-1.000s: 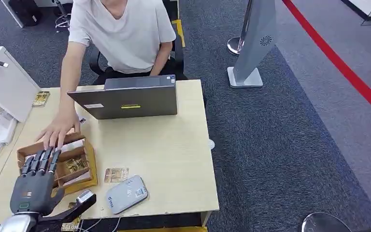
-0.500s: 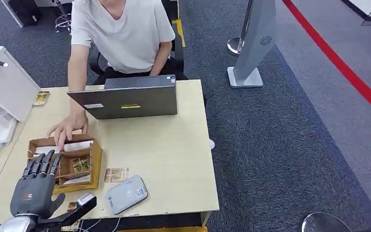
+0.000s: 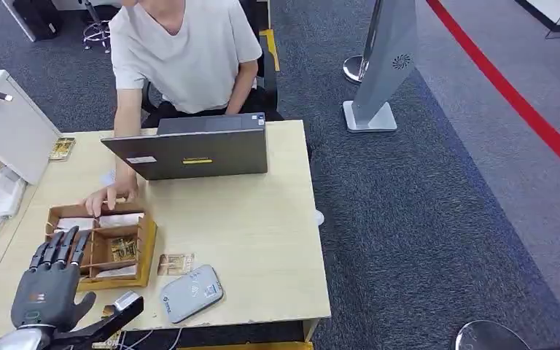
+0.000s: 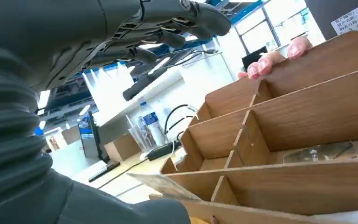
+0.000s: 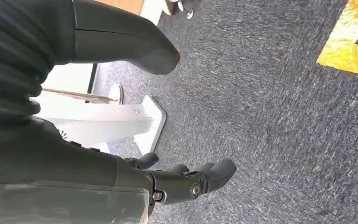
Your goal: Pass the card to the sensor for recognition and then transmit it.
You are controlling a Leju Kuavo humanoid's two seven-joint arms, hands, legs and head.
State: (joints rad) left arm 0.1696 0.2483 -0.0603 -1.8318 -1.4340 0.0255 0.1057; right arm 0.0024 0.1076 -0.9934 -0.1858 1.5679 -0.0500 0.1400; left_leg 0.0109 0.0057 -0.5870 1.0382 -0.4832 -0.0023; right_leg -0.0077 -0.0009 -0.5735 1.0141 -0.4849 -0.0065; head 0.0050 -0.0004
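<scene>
We see the table (image 3: pixel 262 240) bearing a wooden box (image 3: pixel 144 248) with a card (image 3: pixel 122 249) inside, our left hand (image 3: pixel 47 284) hovering just beside it, fingers apart and empty, and our right hand (image 5: pixel 186 179) likewise spread, empty.

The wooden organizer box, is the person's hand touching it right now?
Touching. In the left wrist view the person's hand has its fingertips curled over the top edge of the wooden organizer box; the head view agrees.

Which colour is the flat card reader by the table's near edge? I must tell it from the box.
The rounded flat card reader is light grey; the head view shows it best.
</scene>
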